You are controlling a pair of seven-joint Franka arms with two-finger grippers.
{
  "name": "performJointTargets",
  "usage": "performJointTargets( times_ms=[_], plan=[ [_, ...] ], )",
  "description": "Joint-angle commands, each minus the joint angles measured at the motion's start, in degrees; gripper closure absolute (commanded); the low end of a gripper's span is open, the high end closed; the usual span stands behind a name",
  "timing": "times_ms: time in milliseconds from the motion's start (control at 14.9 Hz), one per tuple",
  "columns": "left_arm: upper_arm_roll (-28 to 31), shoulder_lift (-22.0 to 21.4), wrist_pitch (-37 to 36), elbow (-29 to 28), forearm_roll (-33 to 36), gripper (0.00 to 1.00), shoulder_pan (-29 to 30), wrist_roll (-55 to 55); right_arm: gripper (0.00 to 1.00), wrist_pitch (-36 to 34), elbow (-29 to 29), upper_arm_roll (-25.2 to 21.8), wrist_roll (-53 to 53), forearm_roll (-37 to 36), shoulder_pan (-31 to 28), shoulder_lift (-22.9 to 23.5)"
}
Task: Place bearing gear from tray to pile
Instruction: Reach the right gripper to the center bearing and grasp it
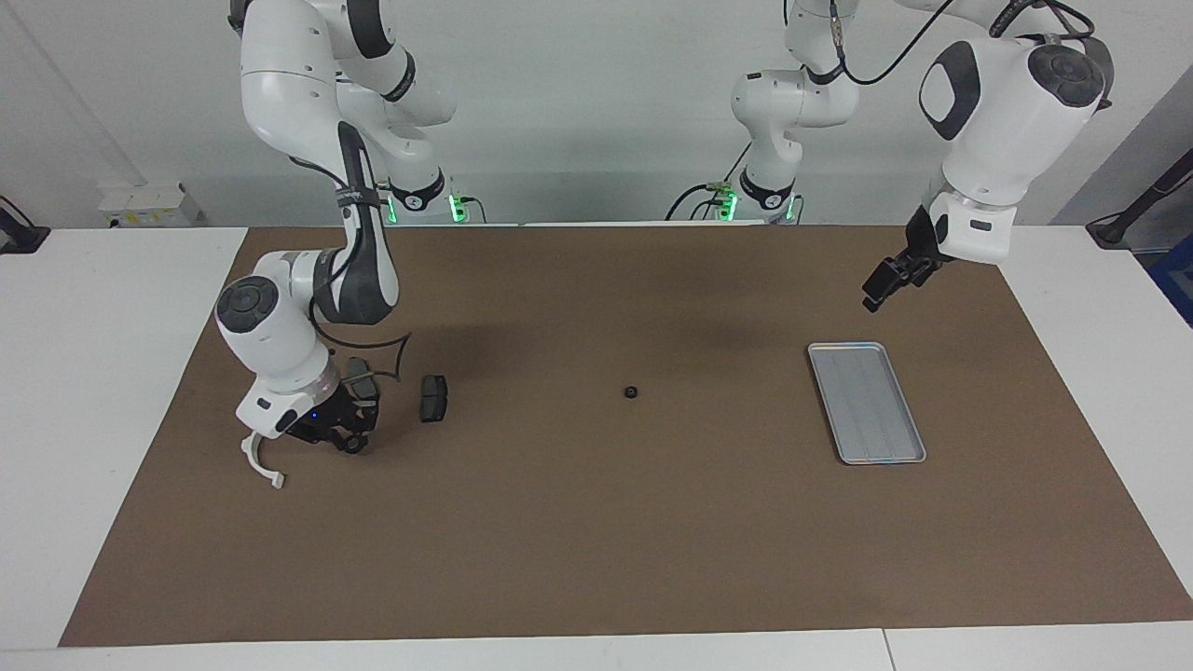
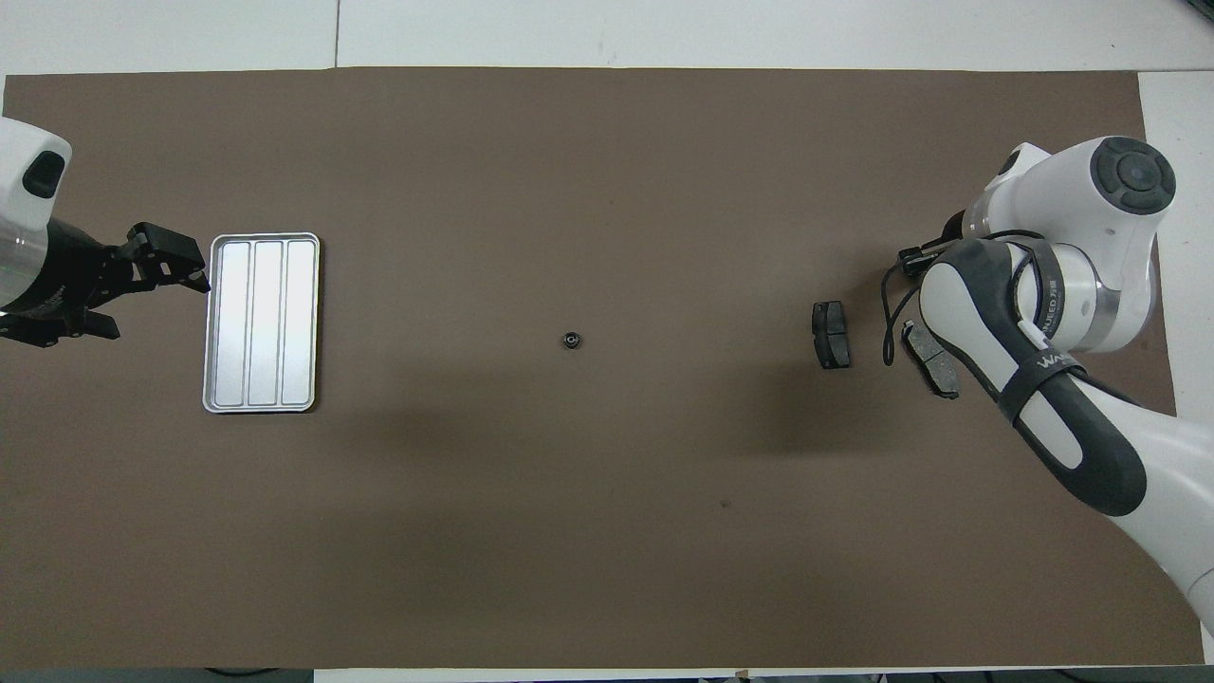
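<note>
The right gripper (image 1: 349, 436) is sitting low at the pile, at the right arm's end of the table, its fingers partly open down among the parts; something small and round seems to be at its tip, but the wrist is hiding too much to tell whether that is a gear at all. Around it the pile is lying loose: one pad (image 1: 433, 398) just beside the gripper toward the table's middle, a second pad (image 2: 930, 359) partly under the forearm, and the white bracket (image 1: 263, 463) poking out from under the wrist. Well apart, alone on the mat (image 1: 596, 559) in the middle of the table, a small dark gear (image 1: 631, 392) is resting, neither in the tray nor in the pile. The tray (image 1: 867, 403) is lying bare at the left arm's end, and the left gripper (image 1: 897, 276) is waiting in the air just beside it, its fingers wide open and holding nothing. The risk I am seeing: lifting out, the right gripper could be dragging a pad or the bracket along, since they are crowding the fingers, and the stray gear could be getting left behind or rolling when touched
</note>
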Motion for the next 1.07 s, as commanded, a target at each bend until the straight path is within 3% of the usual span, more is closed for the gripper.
performJointTargets(
  times_ms=[0,268,469,871,1005],
  plan=[
    [-0.64,-1.63,-0.79,-1.36,-0.14,0.00,1.40,1.81,0.26,1.18,-1.01,0.79,-0.69,0.54,-0.89,-0.42],
    [-0.55,-1.72,-0.79,-1.10,-0.14,0.00,2.37,2.42,0.26,0.75,0.21,0.79,-0.16,0.54,-0.63,-0.33],
    [-0.47,-2.25,-1.49,-1.10,-0.14,0.00,2.81,4.62,0.27,-5.46,3.89,1.23,6.40,0.45,1.38,-1.03],
    [-0.47,-2.34,-0.70,-1.71,-0.14,0.00,3.78,6.56,0.27,-23.05,20.05,1.06,25.99,-1.38,13.32,0.19],
    [-0.47,-2.34,-1.57,-1.98,-0.14,0.00,3.78,5.60,0.28,-25.87,22.36,1.14,32.94,-3.67,19.02,0.46]
  ],
)
